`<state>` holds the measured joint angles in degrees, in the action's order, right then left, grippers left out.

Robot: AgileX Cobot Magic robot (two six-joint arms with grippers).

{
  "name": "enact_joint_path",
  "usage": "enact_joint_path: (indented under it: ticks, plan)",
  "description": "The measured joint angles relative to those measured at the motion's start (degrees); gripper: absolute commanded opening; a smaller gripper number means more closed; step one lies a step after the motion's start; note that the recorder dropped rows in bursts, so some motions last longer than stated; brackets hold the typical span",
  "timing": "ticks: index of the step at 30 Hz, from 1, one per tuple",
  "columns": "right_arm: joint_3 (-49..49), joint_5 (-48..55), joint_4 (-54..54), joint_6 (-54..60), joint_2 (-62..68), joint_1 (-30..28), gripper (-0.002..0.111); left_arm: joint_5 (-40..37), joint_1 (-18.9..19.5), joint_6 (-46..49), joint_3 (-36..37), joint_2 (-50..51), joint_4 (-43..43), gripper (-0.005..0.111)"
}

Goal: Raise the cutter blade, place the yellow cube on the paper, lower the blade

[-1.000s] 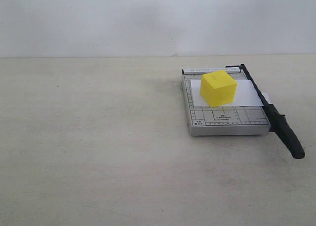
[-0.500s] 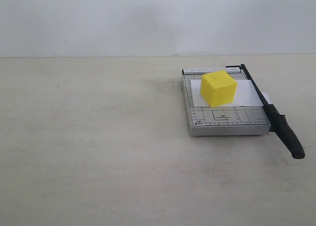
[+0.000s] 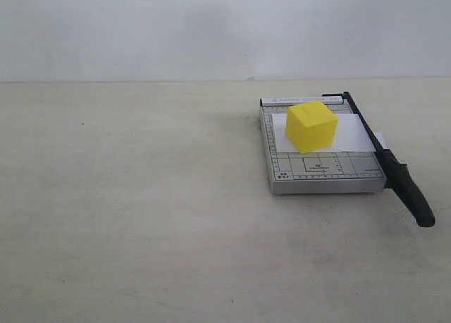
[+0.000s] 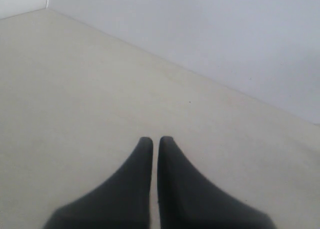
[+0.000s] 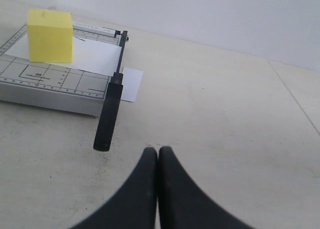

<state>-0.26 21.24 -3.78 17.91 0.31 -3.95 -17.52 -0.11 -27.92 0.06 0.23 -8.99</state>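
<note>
The right hand (image 5: 158, 149) is closed, its two dark fingers (image 5: 140, 189) pressed together to the tips, and it holds nothing and touches nothing. The left hand (image 4: 155, 139) is likewise drawn together, only a hairline slit showing between its fingertips, and it too is empty, hanging over bare desk (image 4: 75, 89) with a pale wall (image 4: 225, 39) beyond it. The cutter blade (image 5: 108, 119) lies ahead of the right hand and off to one side, lowered flat along the edge of the grey cutter base (image 5: 45, 86). Its thick black handle end juts past the base's front edge over the desk and is the part nearest the right hand's fingertips, close but apart from them. A stretch of open desk lies between the hand and that handle. Farther from the hand, beyond the blade, the paper (image 5: 95, 56) lies flat across the gridded base, and a small strip of it pokes out under the blade onto the desk on the hand's side. The yellow cube (image 5: 50, 35) stands upright on the paper, well apart from the right hand, with the blade lying between the two. From the left hand's camera none of these things can be seen. Neither hand appears in the exterior view.
</note>
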Motion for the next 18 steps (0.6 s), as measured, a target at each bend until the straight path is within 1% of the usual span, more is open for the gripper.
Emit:
enact_joint_path:
  ticks: [6,8,10,14,18]
  plan:
    - [0.0,0.0,0.0,0.0,0.0,0.0,0.0,0.0,0.0,0.0,0.0,0.0,-0.1,0.004]
    - [0.0,0.0,0.0,0.0,0.0,0.0,0.0,0.0,0.0,0.1,0.0,0.0,-1.6,0.004]
    - [0.0,0.0,-0.1,0.0,0.0,0.0,0.0,0.0,0.0,1.4,0.0,0.0,-3.5,0.004]
    - [0.0,0.0,-0.1,0.0,0.0,0.0,0.0,0.0,0.0,7.0,0.0,0.0,-8.2,0.004]
    - [0.0,0.0,-0.1,0.0,0.0,0.0,0.0,0.0,0.0,9.2,0.0,0.0,-9.3,0.004]
